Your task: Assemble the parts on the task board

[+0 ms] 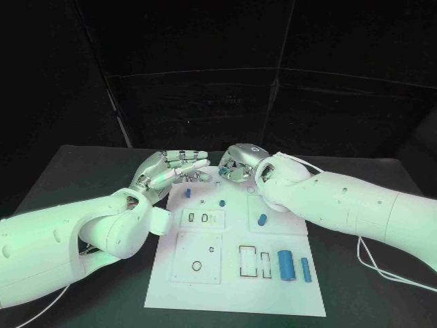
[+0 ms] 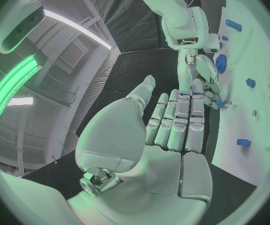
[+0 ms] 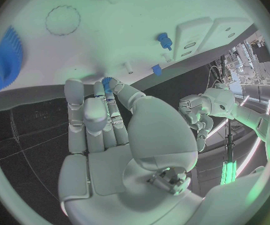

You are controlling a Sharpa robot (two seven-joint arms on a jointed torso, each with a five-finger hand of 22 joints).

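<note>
two blue cylinders (image 1: pixel 293 266), the fatter beside the thinner, lie lengthwise at the near right corner of the white task board (image 1: pixel 278 304), next to dark rectangular slots (image 1: pixel 249 262). further up the board, a small blue oval part (image 1: pixel 262 220) lies alone, and smaller blue pieces (image 1: pixel 190 193) sit near the far edge. at that far edge both silver hands meet: the left hand (image 1: pixel 169 169) is held flat over the board's far left corner, fingers straight and close together, holding nothing. the right hand (image 1: pixel 240 166), just beside it, appears to pinch a small toothed blue part (image 3: pixel 107 83) between thumb and fingertips, seen close in the right wrist view; the head view also shows the part between the fingers. from the left wrist view, a round blue gear (image 2: pixel 220 63) sits on the board just beyond the right hand, with small blue pieces farther along. judged from this, the right hand is the one placed to seat its part, with the board surface directly under its fingertips.
</note>
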